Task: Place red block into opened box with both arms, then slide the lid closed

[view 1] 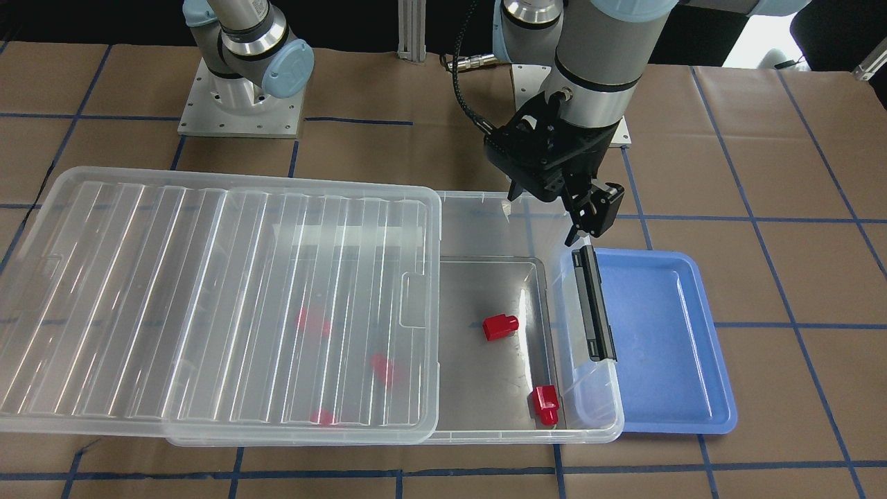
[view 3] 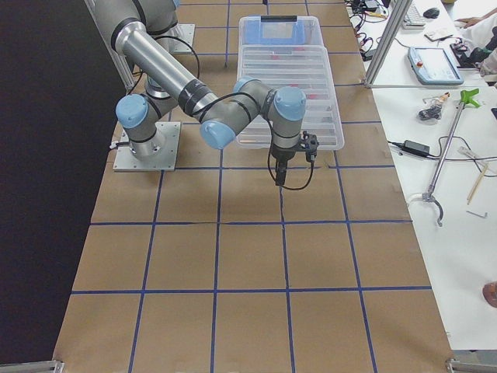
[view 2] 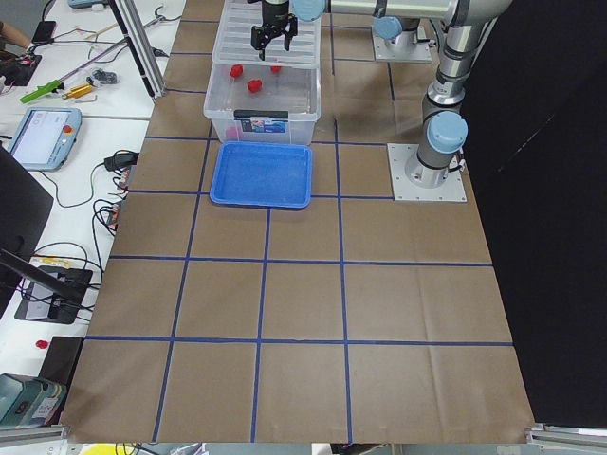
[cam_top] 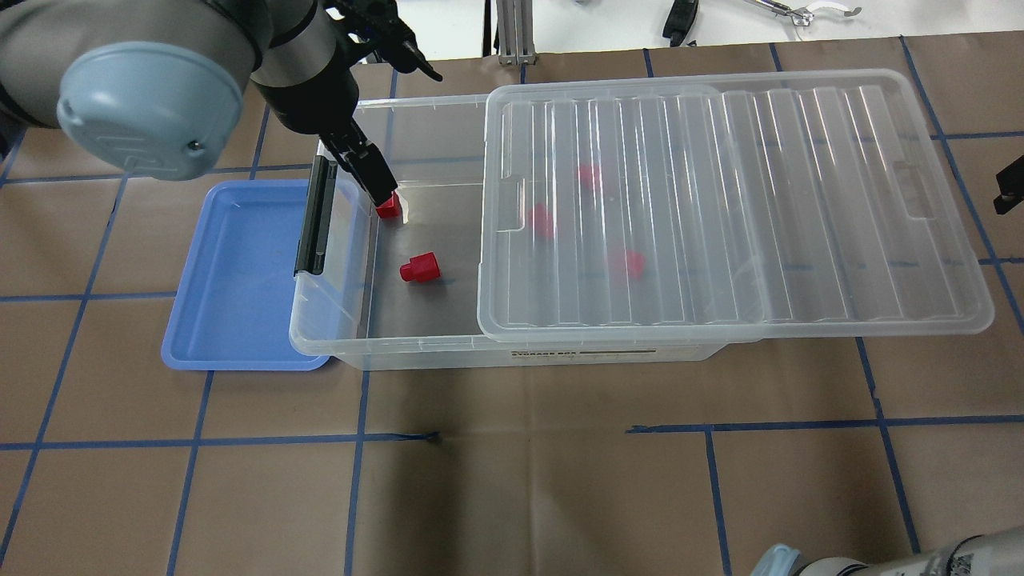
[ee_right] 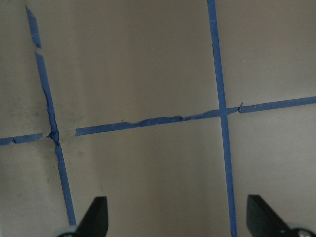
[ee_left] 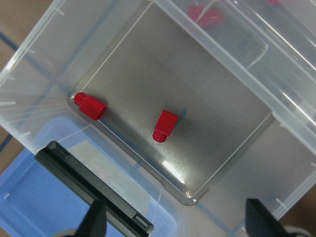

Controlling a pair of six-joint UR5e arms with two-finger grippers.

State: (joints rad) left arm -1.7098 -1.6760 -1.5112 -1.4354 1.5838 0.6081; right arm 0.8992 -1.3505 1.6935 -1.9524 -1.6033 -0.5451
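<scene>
The clear box (view 1: 590, 424) lies across the table. Its ribbed lid (view 1: 208, 298) is slid toward my right side, so the latch end stays uncovered. Two red blocks (view 1: 500, 326) (view 1: 545, 404) lie on the uncovered floor, and three more show blurred under the lid (cam_top: 720, 208). My left gripper (ee_left: 177, 211) hangs open and empty above that uncovered end, near the black latch (view 1: 594, 305). One finger (cam_top: 376, 172) points down well above the red blocks (cam_top: 389, 206). My right gripper (ee_right: 177, 207) is open and empty over bare brown paper, beyond the lid's far short end.
A blue tray (view 1: 665, 333) with nothing in it lies against the box's latch end. Both arm bases (view 1: 239, 104) stand behind the box. Benches with tools and cables (view 3: 435, 116) line the side of the table opposite the arm bases.
</scene>
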